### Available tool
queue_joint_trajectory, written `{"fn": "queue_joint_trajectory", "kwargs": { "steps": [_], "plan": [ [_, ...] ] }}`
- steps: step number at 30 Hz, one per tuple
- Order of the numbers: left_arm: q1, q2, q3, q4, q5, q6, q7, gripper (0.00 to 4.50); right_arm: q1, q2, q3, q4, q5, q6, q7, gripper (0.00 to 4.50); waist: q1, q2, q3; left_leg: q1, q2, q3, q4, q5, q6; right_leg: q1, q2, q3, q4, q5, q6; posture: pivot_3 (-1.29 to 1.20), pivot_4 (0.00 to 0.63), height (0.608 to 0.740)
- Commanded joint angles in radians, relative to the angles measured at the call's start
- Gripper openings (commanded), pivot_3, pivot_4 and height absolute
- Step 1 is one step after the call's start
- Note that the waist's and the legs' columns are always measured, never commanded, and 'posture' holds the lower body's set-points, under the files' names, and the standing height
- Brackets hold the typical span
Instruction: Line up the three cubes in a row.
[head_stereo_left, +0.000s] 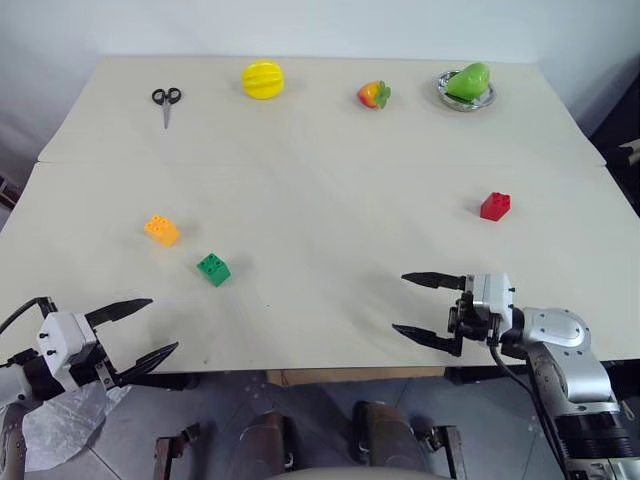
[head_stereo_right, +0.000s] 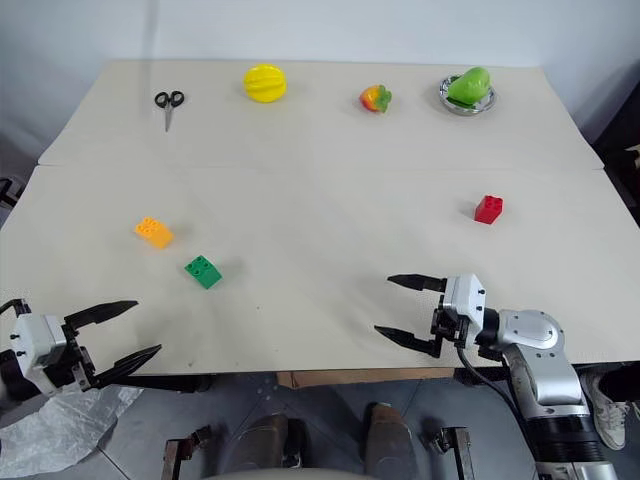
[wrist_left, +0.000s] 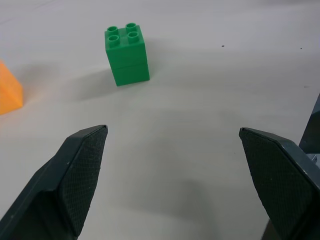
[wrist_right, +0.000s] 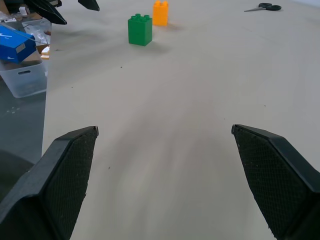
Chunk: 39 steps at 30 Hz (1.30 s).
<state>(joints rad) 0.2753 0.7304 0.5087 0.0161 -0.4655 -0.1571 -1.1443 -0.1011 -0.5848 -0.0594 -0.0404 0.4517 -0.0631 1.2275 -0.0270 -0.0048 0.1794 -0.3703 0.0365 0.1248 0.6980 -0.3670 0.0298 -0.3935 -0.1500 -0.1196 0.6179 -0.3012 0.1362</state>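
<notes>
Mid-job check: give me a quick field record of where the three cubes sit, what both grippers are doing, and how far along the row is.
orange cube: robot's left side of table, free
green cube: close beside the orange one, nearer the robot, not touching it
red cube: far off on the right, alone
left gripper: open, empty, at near table edge, green cube ahead
right gripper: open, empty, over near edge, pointing left
row: not formed
other items: scissors, toy fruits along far edge

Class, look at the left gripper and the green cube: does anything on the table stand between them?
Nothing visible does. The left gripper is open at the table's near edge, and bare table lies between it and the green cube. The orange cube sits off to the side.
</notes>
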Motion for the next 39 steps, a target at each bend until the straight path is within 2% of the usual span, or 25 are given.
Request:
{"fn": "queue_joint_trajectory", "kwargs": {
  "steps": [1,3,5,7,10,12,15,19,21,23,25,28,33,35,39],
  "plan": [
    [-0.003,0.013,0.024,-0.016,-0.019,0.001,0.008,4.48,-0.023,0.003,-0.026,-0.023,0.019,-0.003,-0.028,4.50,0.000,0.000,0.000,0.000,0.000,0.000,0.000,0.000,0.000,0.000,0.000,0.000,0.000,0.000,0.000,0.00,0.150,0.740],
    [0.001,0.019,0.027,-0.048,-0.048,0.072,0.027,4.48,-0.028,0.005,-0.039,-0.023,0.024,-0.005,-0.049,4.50,0.001,0.000,0.000,0.000,0.000,0.000,0.000,0.000,0.000,0.000,0.000,0.000,0.000,0.000,0.000,0.00,0.150,0.740],
    [-0.001,0.025,0.046,-0.160,-0.211,0.259,0.066,4.48,-0.003,0.010,-0.073,-0.054,0.050,0.005,-0.084,4.50,0.002,0.000,0.000,0.000,0.000,-0.001,0.000,0.000,0.000,0.000,0.000,0.000,0.000,0.000,0.000,0.00,0.150,0.740],
    [-0.005,0.029,0.048,-0.251,-0.275,0.368,0.119,4.48,0.024,0.016,-0.105,-0.079,0.069,0.005,-0.116,4.50,0.007,0.000,0.000,-0.001,0.000,-0.003,0.000,0.000,0.000,0.000,0.000,0.000,0.000,0.000,0.000,0.00,0.150,0.740],
    [-0.086,0.005,-0.042,-0.450,-0.382,0.506,0.267,4.48,0.068,0.062,-0.264,-0.113,0.152,0.063,-0.318,4.50,0.019,0.000,0.000,-0.001,0.000,-0.004,0.000,0.000,0.000,0.001,-0.001,0.000,0.000,0.000,0.000,0.00,0.150,0.740],
    [-0.172,-0.016,-0.130,-0.474,-0.302,0.496,0.312,4.48,0.094,0.079,-0.346,-0.085,0.129,0.029,-0.401,4.50,0.030,0.001,0.000,-0.001,-0.001,-0.004,0.001,0.000,0.000,0.002,-0.001,0.001,0.001,0.000,0.000,0.00,0.150,0.740],
    [-0.303,-0.057,-0.246,-0.388,-0.124,0.408,0.354,4.48,0.109,0.116,-0.450,0.000,0.077,-0.031,-0.541,4.50,0.029,0.003,-0.002,0.001,-0.005,-0.003,0.001,0.001,0.001,0.002,-0.001,0.003,0.002,0.000,0.000,0.00,0.150,0.740],
    [-0.446,-0.115,-0.367,-0.234,0.038,0.320,0.386,4.48,0.125,0.130,-0.504,0.138,-0.001,-0.086,-0.657,4.50,0.022,0.004,-0.002,0.001,-0.006,0.000,0.000,0.001,-0.001,0.001,0.003,0.003,0.001,0.000,0.000,0.00,0.150,0.740],
    [-0.477,-0.130,-0.388,-0.197,0.083,0.288,0.397,4.48,0.121,0.134,-0.503,0.161,-0.021,-0.098,-0.688,4.50,0.014,0.004,-0.002,0.001,-0.006,0.003,-0.001,0.001,-0.001,-0.001,0.003,0.004,0.001,0.000,0.000,0.00,0.150,0.740],
    [-0.508,-0.160,-0.420,-0.194,0.067,0.293,0.372,4.48,0.116,0.119,-0.480,0.155,-0.068,-0.057,-0.741,4.50,0.005,0.004,-0.002,0.001,-0.005,0.004,-0.001,0.001,-0.001,-0.001,0.003,0.005,0.001,0.000,0.000,0.00,0.150,0.740],
    [-0.514,-0.171,-0.429,-0.207,0.041,0.312,0.348,4.48,0.097,0.109,-0.456,0.086,-0.036,0.025,-0.751,4.50,-0.003,0.004,-0.002,0.001,-0.005,0.004,-0.001,0.001,-0.001,-0.001,0.003,0.006,0.001,0.000,0.000,0.00,0.150,0.740],
    [-0.508,-0.166,-0.419,-0.215,0.025,0.325,0.326,4.48,0.054,0.084,-0.433,0.003,-0.016,0.181,-0.809,4.50,-0.006,0.004,-0.002,0.001,-0.003,0.004,-0.001,0.002,-0.001,-0.002,0.003,0.007,0.002,0.000,0.000,0.00,0.150,0.740],
    [-0.519,-0.153,-0.430,-0.230,0.001,0.367,0.289,4.48,-0.212,-0.026,-0.352,0.054,-0.072,0.590,-0.983,4.50,-0.001,0.004,-0.002,0.001,0.000,0.004,0.002,0.003,0.000,-0.002,0.002,0.008,0.004,0.000,0.000,0.00,0.150,0.740],
    [-0.525,-0.152,-0.438,-0.230,0.006,0.372,0.279,4.48,-0.340,-0.029,-0.336,0.133,-0.080,0.676,-1.031,4.50,0.001,0.004,-0.002,0.000,0.000,0.004,0.002,0.003,0.000,-0.002,0.001,0.008,0.004,0.000,0.000,0.00,0.150,0.740],
    [-0.531,-0.176,-0.415,-0.242,-0.024,0.408,0.307,4.48,-0.499,0.011,-0.361,0.280,-0.076,0.728,-1.107,4.50,0.005,0.004,-0.002,-0.001,-0.001,0.002,0.001,0.003,0.000,-0.003,0.001,0.006,0.003,0.000,0.000,0.00,0.150,0.740]
  ]
}}
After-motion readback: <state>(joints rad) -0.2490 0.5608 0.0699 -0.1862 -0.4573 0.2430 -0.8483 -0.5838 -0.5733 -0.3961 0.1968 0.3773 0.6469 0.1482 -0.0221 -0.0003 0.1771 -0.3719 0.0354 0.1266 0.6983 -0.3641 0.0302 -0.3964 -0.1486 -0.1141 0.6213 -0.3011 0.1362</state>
